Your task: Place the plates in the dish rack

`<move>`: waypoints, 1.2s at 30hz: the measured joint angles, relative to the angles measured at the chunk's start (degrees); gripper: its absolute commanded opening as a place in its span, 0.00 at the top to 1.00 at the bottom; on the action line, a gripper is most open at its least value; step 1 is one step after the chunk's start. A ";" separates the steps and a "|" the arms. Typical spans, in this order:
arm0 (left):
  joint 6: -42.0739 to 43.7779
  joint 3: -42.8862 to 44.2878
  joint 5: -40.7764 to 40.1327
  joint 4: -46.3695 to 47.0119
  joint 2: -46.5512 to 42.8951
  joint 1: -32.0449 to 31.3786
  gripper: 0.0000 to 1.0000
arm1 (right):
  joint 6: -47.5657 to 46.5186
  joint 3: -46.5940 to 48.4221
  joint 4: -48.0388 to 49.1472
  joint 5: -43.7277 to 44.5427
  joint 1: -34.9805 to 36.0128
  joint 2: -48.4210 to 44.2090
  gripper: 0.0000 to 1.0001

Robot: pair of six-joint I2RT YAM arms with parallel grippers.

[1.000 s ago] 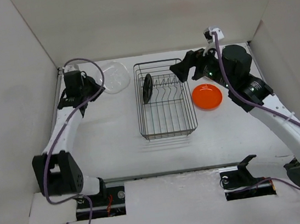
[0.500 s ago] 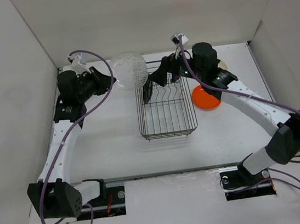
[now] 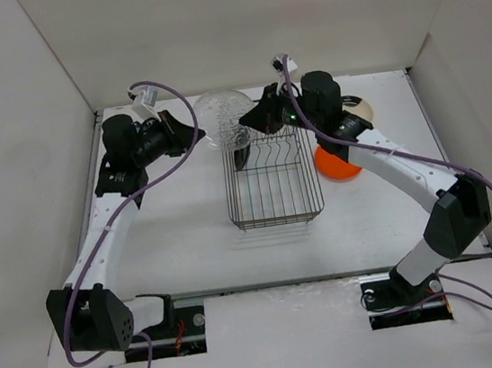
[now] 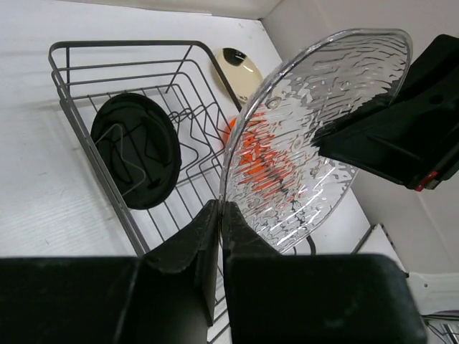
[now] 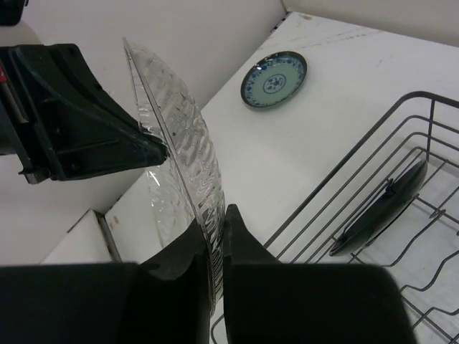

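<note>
Top view: clear plate (image 3: 222,119) on edge over the dish rack's (image 3: 278,219) 11 o'clock corner, left gripper (image 3: 196,136) at its 9, right gripper (image 3: 251,120) at its 3. Left wrist: gripper pinches the plate's rim; black plate (image 4: 136,150) upright in rack. Right wrist: gripper pinches the plate's rim; blue-patterned plate (image 5: 273,79) on bench (image 5: 344,64) at 12 o'clock.

The right tool (image 5: 215,226) pinches a clear plate (image 5: 176,150); a black plate (image 5: 384,204) leans in the dish rack (image 5: 337,174).

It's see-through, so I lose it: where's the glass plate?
Top view: the glass plate is held up at the far left corner of the dish rack, pinched between the left gripper and right gripper.
</note>
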 measured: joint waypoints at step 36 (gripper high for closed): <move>-9.79 2.89 -44.33 -22.62 8.48 10.21 0.00 | 2.19 19.52 -36.76 58.31 3.78 16.83 1.00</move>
